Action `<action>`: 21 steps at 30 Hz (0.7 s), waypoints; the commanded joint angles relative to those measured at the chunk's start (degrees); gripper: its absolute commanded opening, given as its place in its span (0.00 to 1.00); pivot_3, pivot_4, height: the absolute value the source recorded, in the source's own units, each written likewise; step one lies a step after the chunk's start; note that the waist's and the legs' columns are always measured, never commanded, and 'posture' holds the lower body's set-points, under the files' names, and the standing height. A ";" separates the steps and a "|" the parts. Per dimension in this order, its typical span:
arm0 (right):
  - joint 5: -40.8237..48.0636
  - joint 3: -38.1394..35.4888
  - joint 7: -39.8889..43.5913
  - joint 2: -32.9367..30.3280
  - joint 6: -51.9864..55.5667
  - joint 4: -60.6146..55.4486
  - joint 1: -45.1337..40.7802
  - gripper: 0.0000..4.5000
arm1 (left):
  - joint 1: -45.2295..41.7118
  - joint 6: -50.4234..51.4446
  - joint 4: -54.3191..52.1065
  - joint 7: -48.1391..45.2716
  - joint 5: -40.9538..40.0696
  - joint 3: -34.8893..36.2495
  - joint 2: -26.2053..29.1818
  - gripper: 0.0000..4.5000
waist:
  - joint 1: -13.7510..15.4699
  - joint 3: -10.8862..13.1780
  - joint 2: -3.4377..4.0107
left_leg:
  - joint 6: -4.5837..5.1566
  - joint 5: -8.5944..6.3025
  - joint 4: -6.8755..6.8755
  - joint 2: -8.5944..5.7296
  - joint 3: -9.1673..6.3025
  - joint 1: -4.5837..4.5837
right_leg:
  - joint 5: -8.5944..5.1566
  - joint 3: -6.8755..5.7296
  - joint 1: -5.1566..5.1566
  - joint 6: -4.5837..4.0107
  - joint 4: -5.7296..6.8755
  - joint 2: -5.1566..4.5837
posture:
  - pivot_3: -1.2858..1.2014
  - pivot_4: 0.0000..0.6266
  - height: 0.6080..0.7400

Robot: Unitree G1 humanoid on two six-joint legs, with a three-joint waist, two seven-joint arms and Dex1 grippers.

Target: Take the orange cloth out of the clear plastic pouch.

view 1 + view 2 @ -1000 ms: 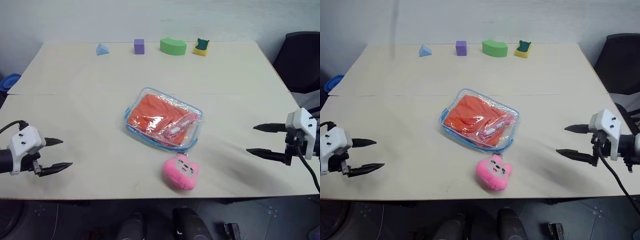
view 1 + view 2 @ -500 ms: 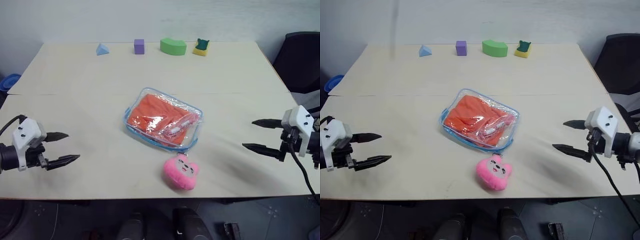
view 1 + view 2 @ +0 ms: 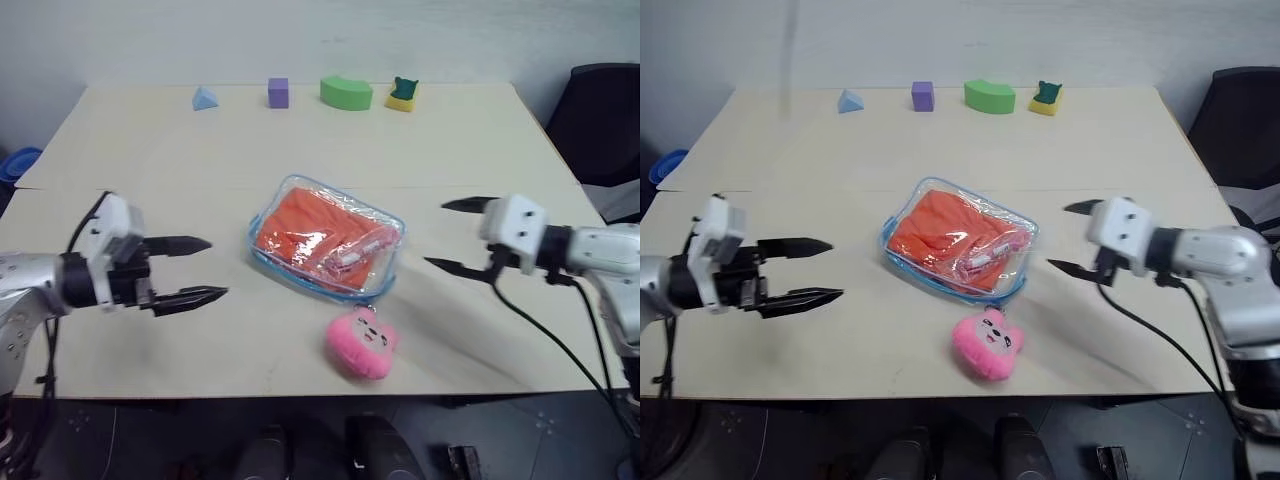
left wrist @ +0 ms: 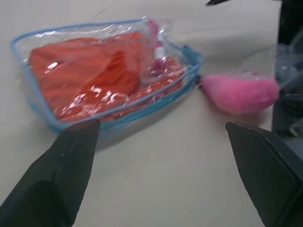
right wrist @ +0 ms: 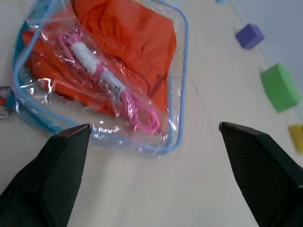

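Left eye view puts my left gripper out over the pale wooden tabletop, its two black fingers spread wide apart and holding nothing, tips aimed toward the middle of the tabletop. Just beyond those tips lies the clear plastic pouch, a flat, rounded-corner bag with light blue zipper edging, resting flat and a little askew. Inside it sits the bright orange cloth, wrinkled and folded, taking up most of the bag; beside the cloth, toward my right, a small clear wrapper with pink-red contents lies in the same pouch. From my left wrist, the pouch shows near my fingers but apart from them.

Near the pouch's close corner, toward me, a pink plush toy with a face rests on the tabletop, and it appears to hang from the pouch by a small ring.

Along the far edge stand a light blue pyramid block, a purple cube, a green curved block and a yellow block with a dark green top.

On the right my right gripper hovers close beside the pouch, fingers wide apart, empty, not touching it.
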 commanded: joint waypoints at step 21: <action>-17.83 13.99 -5.17 13.72 -22.32 24.88 -13.85 0.18 | -8.26 -2.36 -0.96 2.34 4.33 -11.06 -5.18 1.00 | -0.17 0.00 -0.01 | -0.08 0.05 0.15 0.02 0.02 -0.06 | 0.00 0.03 -0.06 0.00 0.11 0.07 | 0.52 0.24 1.00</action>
